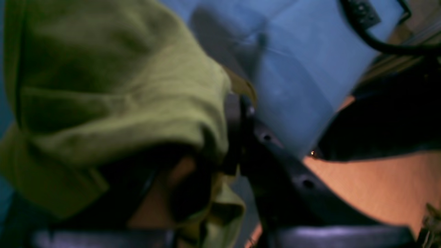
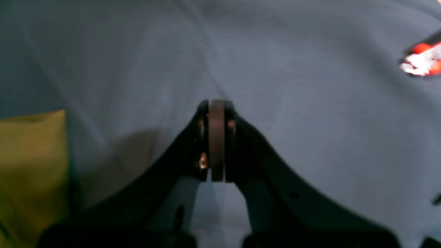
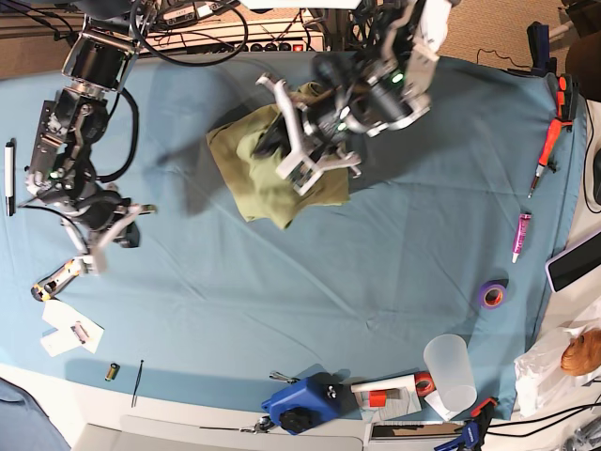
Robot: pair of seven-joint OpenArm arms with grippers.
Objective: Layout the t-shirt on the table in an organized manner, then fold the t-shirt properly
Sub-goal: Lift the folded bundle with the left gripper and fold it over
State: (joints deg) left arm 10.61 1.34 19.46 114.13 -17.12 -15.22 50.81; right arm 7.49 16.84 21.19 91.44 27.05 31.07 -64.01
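The olive-green t-shirt (image 3: 268, 183) lies bunched in a heap on the far middle of the table (image 3: 282, 301). My left gripper (image 3: 299, 143) is over the heap, shut on a fold of it. In the left wrist view the t-shirt (image 1: 103, 86) drapes over one finger and is pinched against the other black finger (image 1: 275, 165) at the left gripper (image 1: 237, 117). My right gripper (image 3: 75, 268) hovers over the table's left side, away from the shirt. In its wrist view the right gripper (image 2: 217, 106) is shut with the pads pressed together and nothing between them.
A black marker (image 3: 9, 174) and a white paper scrap (image 3: 70, 327) lie at the left. On the right are a red screwdriver (image 3: 549, 146), a pink pen (image 3: 519, 235) and a purple tape roll (image 3: 491, 295). A plastic cup (image 3: 451, 371) and a blue tool (image 3: 300, 404) sit near the front edge.
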